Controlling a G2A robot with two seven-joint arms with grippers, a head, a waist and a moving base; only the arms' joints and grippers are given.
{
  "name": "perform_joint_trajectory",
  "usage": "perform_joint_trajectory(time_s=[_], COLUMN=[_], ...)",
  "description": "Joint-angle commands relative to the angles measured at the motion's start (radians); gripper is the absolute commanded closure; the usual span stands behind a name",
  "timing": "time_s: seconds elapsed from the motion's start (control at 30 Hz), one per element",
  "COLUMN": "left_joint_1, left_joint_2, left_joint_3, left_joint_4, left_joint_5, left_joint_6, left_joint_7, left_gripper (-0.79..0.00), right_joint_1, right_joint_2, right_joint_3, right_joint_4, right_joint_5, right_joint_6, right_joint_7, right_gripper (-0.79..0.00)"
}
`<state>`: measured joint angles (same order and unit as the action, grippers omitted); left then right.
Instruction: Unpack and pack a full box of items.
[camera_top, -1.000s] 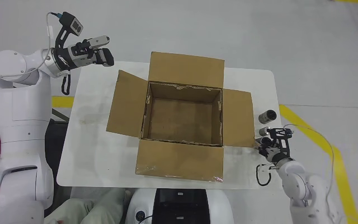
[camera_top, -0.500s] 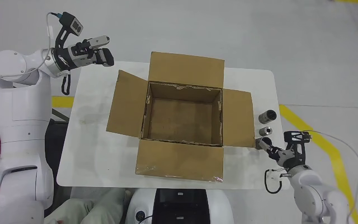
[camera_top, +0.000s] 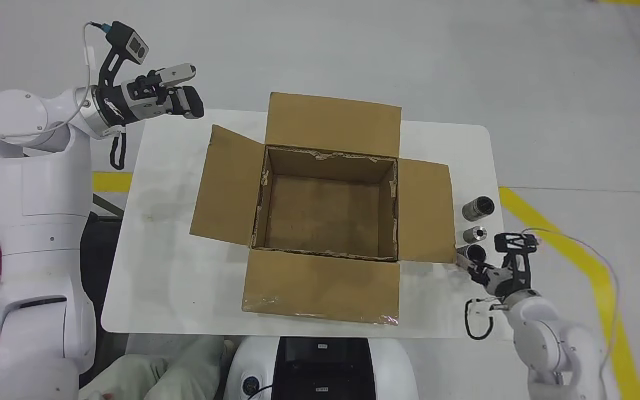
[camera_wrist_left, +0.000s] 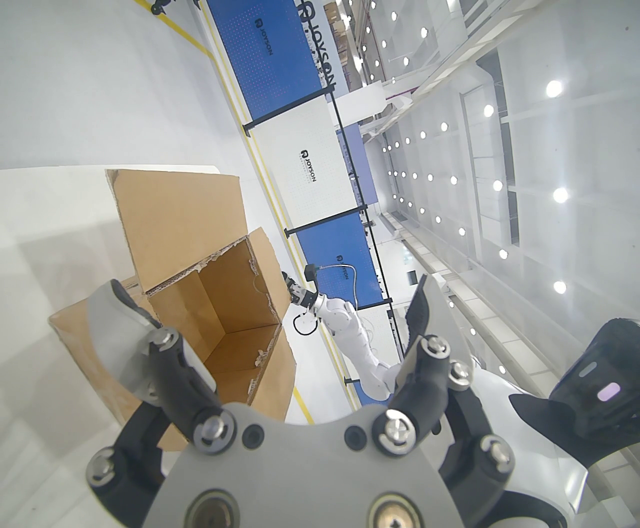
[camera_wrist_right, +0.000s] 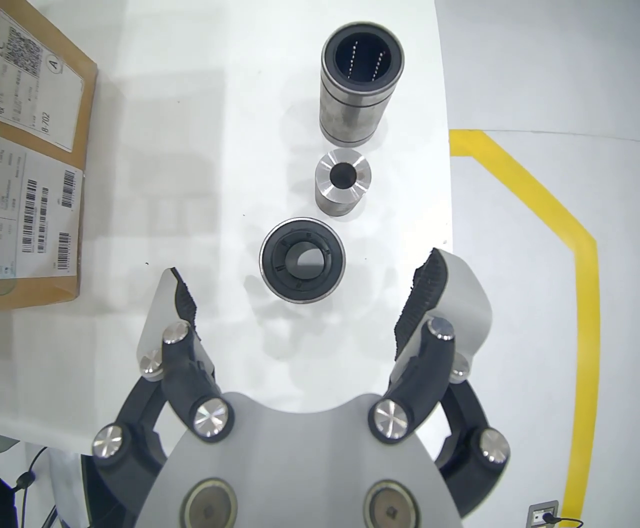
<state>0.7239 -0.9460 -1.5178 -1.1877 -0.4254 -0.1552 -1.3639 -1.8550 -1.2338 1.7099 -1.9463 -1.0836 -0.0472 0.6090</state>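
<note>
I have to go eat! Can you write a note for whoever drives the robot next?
Left tool: open, empty, held beyond the far left corner of the table.
Right tool: open, empty, at the nearer long linear bearing.
Cardboard box: mid-table, flaps open, nothing inside.
Long linear bearing, small metal bushing and another long linear bearing stand in a row by the table's right edge.
Done: box looks unpacked. Left: pack the three parts back in.

Box (camera_top: 330, 125) central, cylinders (camera_top: 474, 235) to right (aligned)
</note>
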Motion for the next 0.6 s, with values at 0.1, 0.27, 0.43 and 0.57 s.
perform_joint_trajectory(time_s=[0.1, 0.27, 0.43, 0.57], left_joint_1=[0.000, 0.000, 0.000, 0.000], left_joint_2=[0.000, 0.000, 0.000, 0.000], left_joint_3=[0.000, 0.000, 0.000, 0.000], left_joint_4=[0.000, 0.000, 0.000, 0.000], left_joint_5=[0.000, 0.000, 0.000, 0.000], left_joint_6=[0.000, 0.000, 0.000, 0.000], left_joint_7=[0.000, 0.000, 0.000, 0.000], left_gripper=[-0.785, -0.785, -0.785, -0.785], right_joint_1=[0.031, 0.061, 0.084, 0.099], right_joint_2=[0.001, 0.002, 0.004, 0.005], right_joint_3=[-0.014, -0.024, -0.030, -0.034], right_joint_4=[0.041, 0.084, 0.115, 0.137], right_joint_5=[0.003, 0.005, 0.012, 0.019], right_joint_6=[-0.008, -0.011, -0.014, -0.017], right_joint_7=[0.001, 0.009, 0.013, 0.016], right_gripper=[-0.785, -0.785, -0.763, -0.616])
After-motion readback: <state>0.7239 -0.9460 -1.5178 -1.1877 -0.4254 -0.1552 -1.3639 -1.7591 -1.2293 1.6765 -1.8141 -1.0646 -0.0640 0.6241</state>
